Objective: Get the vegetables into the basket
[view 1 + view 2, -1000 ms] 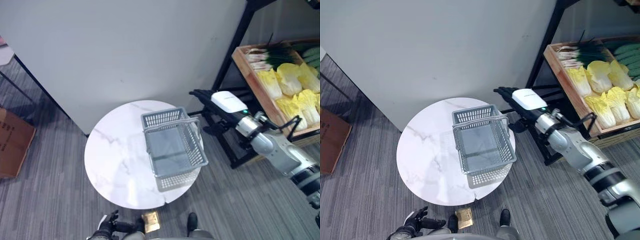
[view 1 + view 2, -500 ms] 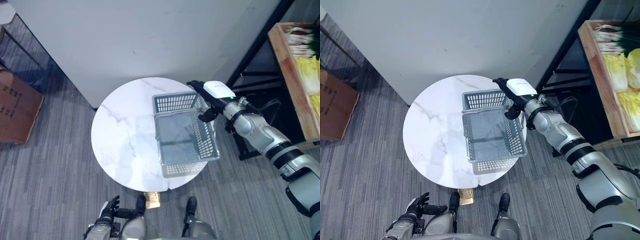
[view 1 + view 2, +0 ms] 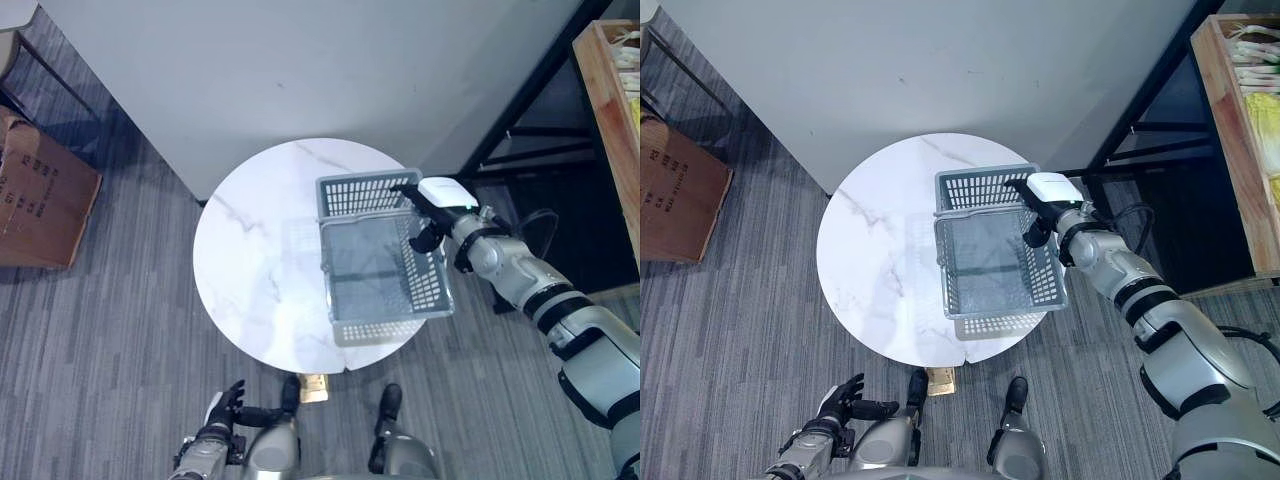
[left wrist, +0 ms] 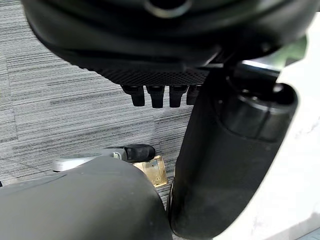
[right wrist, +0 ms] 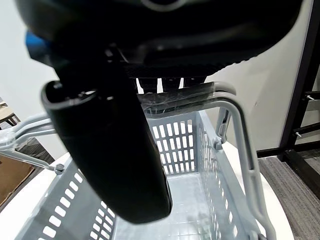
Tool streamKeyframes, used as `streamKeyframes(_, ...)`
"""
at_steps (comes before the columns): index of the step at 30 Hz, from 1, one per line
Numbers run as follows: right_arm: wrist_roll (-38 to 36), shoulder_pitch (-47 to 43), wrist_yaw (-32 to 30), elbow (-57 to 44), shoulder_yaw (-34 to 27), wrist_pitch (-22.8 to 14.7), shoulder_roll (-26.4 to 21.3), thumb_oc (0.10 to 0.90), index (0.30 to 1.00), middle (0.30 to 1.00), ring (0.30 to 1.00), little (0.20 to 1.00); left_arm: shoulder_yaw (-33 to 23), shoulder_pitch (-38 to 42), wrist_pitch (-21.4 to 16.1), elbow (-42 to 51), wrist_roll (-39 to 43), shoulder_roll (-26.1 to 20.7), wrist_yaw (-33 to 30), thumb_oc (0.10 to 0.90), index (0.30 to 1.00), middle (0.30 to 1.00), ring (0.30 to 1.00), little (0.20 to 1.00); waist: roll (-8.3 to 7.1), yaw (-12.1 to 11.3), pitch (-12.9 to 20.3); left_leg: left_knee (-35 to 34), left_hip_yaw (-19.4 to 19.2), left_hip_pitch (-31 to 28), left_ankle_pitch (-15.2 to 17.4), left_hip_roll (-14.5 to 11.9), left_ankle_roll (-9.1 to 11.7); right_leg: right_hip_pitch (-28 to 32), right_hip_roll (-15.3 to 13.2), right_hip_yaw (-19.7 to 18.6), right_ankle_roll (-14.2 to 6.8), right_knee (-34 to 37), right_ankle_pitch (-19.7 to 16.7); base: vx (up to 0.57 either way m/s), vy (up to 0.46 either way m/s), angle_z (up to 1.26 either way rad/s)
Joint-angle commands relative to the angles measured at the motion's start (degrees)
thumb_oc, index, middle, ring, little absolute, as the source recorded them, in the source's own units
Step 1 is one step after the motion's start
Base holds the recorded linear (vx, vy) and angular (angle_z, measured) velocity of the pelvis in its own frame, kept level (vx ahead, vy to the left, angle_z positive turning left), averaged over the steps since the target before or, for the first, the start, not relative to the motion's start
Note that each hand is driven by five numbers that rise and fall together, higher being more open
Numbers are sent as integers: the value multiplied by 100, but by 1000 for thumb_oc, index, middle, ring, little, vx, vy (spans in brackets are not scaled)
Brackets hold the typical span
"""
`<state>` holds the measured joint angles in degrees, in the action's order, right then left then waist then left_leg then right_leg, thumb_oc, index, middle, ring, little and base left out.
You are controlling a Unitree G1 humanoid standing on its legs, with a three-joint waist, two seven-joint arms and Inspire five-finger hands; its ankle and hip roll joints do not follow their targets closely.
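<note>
An empty grey plastic basket (image 3: 380, 262) stands on the right side of a round white marble table (image 3: 255, 260). My right hand (image 3: 437, 196) reaches over its far right corner. In the right wrist view the fingers lie straight over the basket's raised handle (image 5: 200, 94), with the thumb (image 5: 117, 150) hanging below it above the inside of the basket (image 5: 175, 145). The hand is open. Vegetables (image 3: 1260, 75), pale leeks and yellow cabbage, lie in a wooden crate (image 3: 1228, 130) at the far right. My left hand (image 3: 222, 412) hangs just above table height by the table's near edge, open and holding nothing.
A grey wall runs behind the table. A black shelf frame (image 3: 525, 110) stands between the table and the crate. A cardboard box (image 3: 40, 190) sits on the carpet at the far left.
The camera has swung left, leaving less of the crate in sight. My right hand has moved from beside the table to over the basket's handle. The basket has kept its place.
</note>
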<state>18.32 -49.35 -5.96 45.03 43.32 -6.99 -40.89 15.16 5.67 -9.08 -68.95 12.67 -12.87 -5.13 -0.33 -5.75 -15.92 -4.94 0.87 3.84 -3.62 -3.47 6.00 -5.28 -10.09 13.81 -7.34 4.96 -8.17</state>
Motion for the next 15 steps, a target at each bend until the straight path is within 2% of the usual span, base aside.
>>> streamKeyframes(1,61,-1019,-392,158,154,-125,94,400,300,300,300,300,555,-174,63,-334,-42,-139,-149,900,1000,1000,1000,1000,-226,-100,103,-6,-161,175,-116,-70,-64,57,-471,-277,-462,-122,-172,0,0,0)
streamKeyframes(8,116,-842,-355,201,129,-66,308,400,300,300,300,300,604,-124,86,-390,-161,-104,-185,900,1000,1000,1000,1000,-241,-78,107,-6,-202,166,-102,-60,-76,41,-483,-306,-469,-89,-202,0,0,0)
streamKeyframes(13,276,-601,-369,-566,60,-84,136,400,300,300,300,300,521,-163,109,-363,-264,-87,-223,900,1000,1000,1000,1000,-284,-14,187,-6,-260,77,-41,-65,-86,90,-483,-361,-472,-66,-184,15,6,-6)
streamKeyframes(14,290,-368,-453,-1110,-152,-127,-4,400,300,300,300,300,441,-197,152,-389,-341,-67,-230,900,1000,1000,1000,1000,-299,53,239,-6,-300,1,-2,-67,-92,128,-482,-377,-481,-65,-176,37,7,-11)
streamKeyframes(15,292,-349,-445,-1131,-167,-118,-14,400,300,300,300,300,448,-200,153,-387,-341,-70,-230,900,1000,1000,1000,1000,-300,45,238,-6,-302,-4,0,-67,-92,133,-482,-378,-482,-65,-175,51,6,-5)
